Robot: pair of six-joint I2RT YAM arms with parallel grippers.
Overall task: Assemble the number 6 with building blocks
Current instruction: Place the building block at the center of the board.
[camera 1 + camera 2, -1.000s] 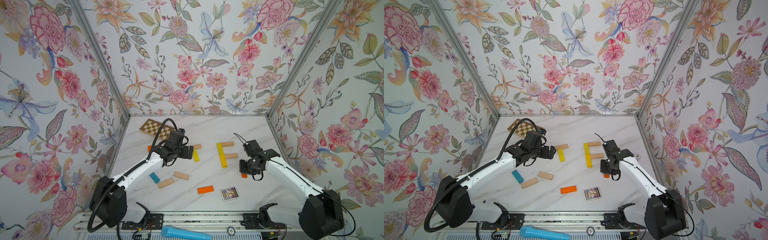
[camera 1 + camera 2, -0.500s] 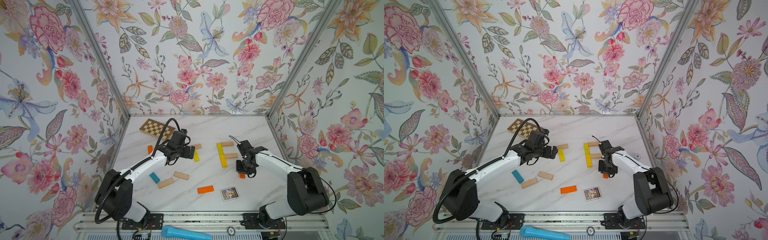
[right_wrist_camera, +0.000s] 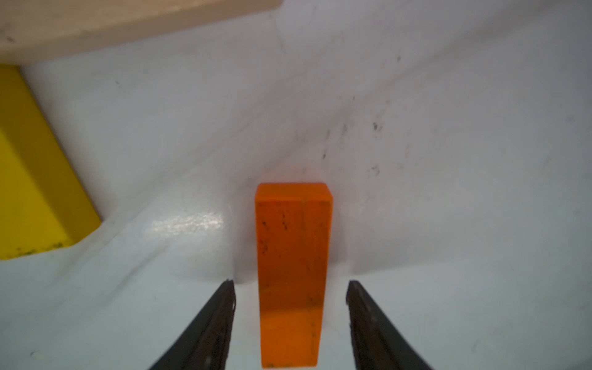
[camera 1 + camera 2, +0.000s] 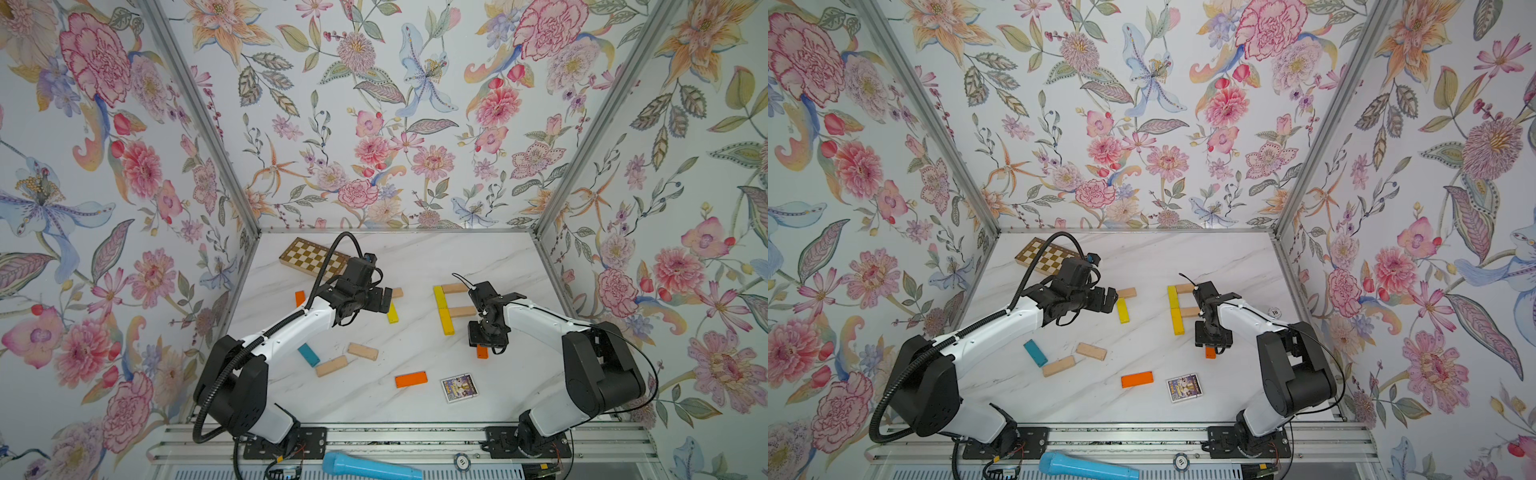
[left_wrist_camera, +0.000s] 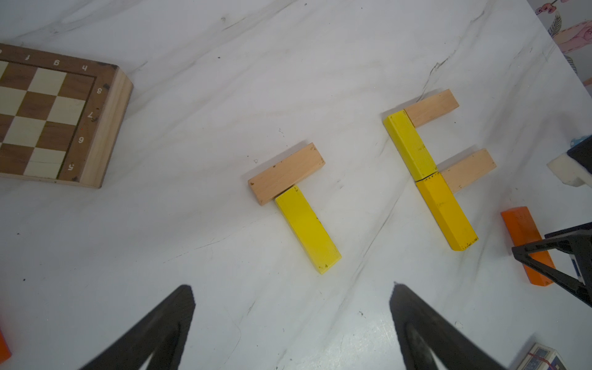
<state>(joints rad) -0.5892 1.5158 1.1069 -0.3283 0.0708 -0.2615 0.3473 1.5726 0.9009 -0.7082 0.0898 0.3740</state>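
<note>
Our left arm (image 4: 291, 328) stretches forward and inward, forearm nearly level, and we hold the left gripper (image 5: 291, 286) spread wide (both fingers (image 5: 166, 320) far apart in the wrist view). Our right arm (image 4: 536, 320) folds inward at the elbow, wrist pointing straight down, and the right gripper (image 3: 291, 282) hangs low, its jaws partly parted.

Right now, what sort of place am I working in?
Probably a purpose-built robot test booth, not a home. Flowered wallpaper panels in metal framing box in a small marble-look tabletop. Two robot arms are bolted to a rail at its front edge. The props are toys, like the chessboard.
</note>
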